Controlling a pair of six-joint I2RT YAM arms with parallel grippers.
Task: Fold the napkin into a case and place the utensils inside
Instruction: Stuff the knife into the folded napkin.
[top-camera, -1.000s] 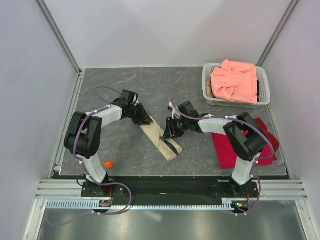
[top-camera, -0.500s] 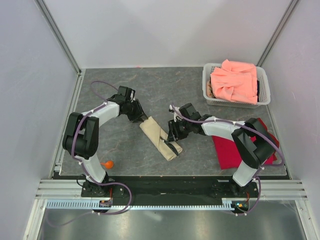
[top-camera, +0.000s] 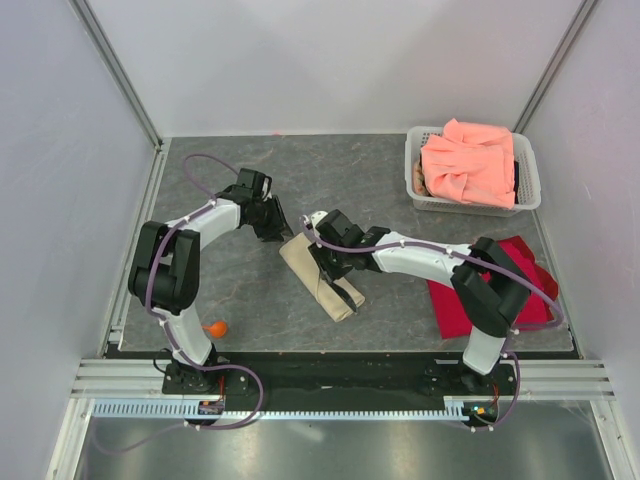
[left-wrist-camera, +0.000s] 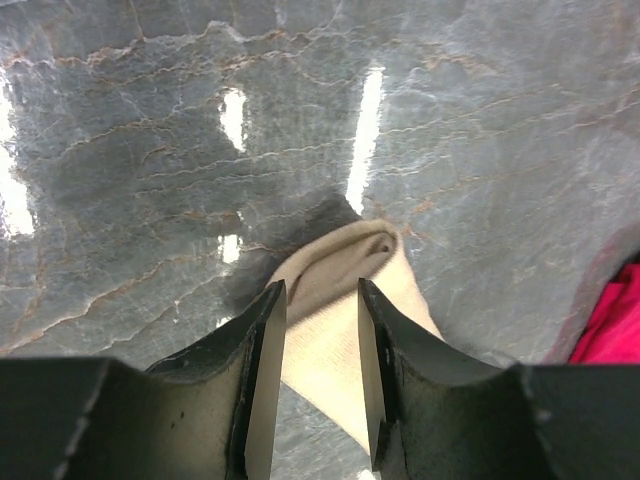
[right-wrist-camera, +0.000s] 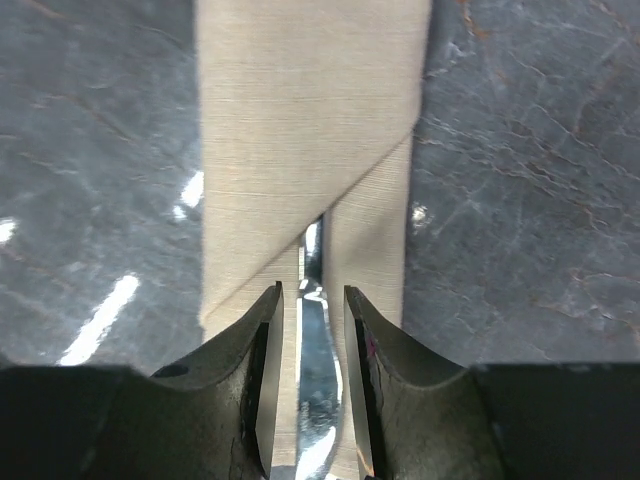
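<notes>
The napkin lies folded as a long narrow case (top-camera: 322, 278) running diagonally mid-table. In the right wrist view the case (right-wrist-camera: 300, 120) shows its slanted pocket edge. A slender dark utensil with a shiny blade (right-wrist-camera: 318, 400) lies on it, its far end tucked under that edge; from above the utensil (top-camera: 347, 293) is a thin dark line. My right gripper (right-wrist-camera: 312, 300) is open and straddles the blade over the case's middle (top-camera: 326, 262). My left gripper (top-camera: 277, 231) is open at the case's far end (left-wrist-camera: 345, 270). The orange spoon (top-camera: 215, 327) lies by the left arm's base.
A white basket (top-camera: 413, 170) at the back right holds a salmon-pink cloth (top-camera: 468, 160). A bright red cloth (top-camera: 500, 292) lies flat under the right arm, its edge red (left-wrist-camera: 612, 320) in the left wrist view. Walls close in both table sides.
My right gripper turned nearly in place over the case. My left gripper opened wider and drew back slightly from the cloth's end. The case has stayed in place.
</notes>
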